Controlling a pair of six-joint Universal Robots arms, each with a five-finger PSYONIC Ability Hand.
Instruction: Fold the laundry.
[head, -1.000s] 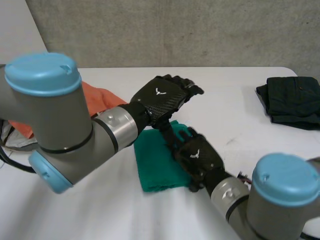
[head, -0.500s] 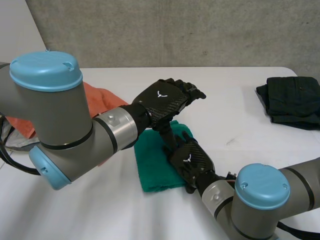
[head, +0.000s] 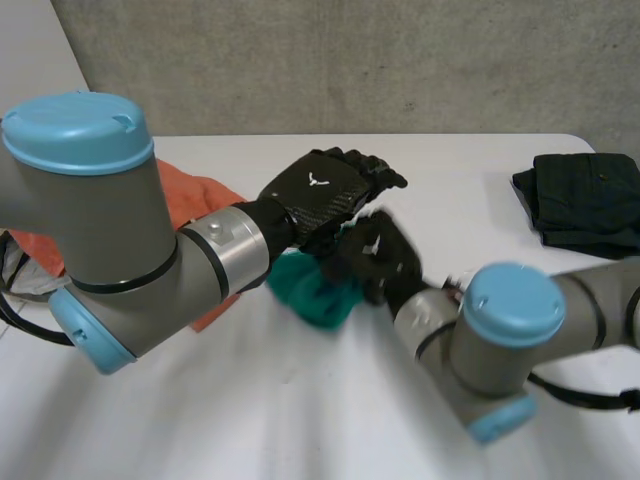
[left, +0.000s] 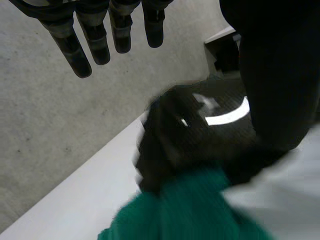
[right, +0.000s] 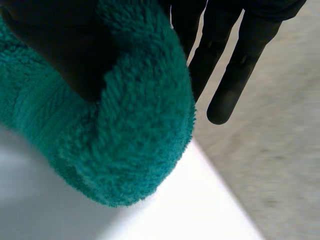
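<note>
Concrete wall at the back, white desk (head: 500, 160) in front of it. The right hand (head: 378, 255) is smeared in the head view, so it's hard to read there. Its wrist view is better: the green towel (right: 130, 130) is bunched into a fat roll, pinched between the thumb (right: 60, 45) and the straight fingers (right: 235, 75) behind it. The towel hangs from the right hand mid-desk, just under the left hand (head: 322, 195), which partly hides it. The left hand hovers with its fingers (left: 75, 47) straight, gripping nothing. There's a small white logo on its back, but no writing I can read. An orange cloth (head: 195, 195) is mostly hidden behind the left arm. A dark folded pile (head: 585, 200) sits near the desk's right edge, cut off by the frame. Bare desk lies between the pile and the towel.
</note>
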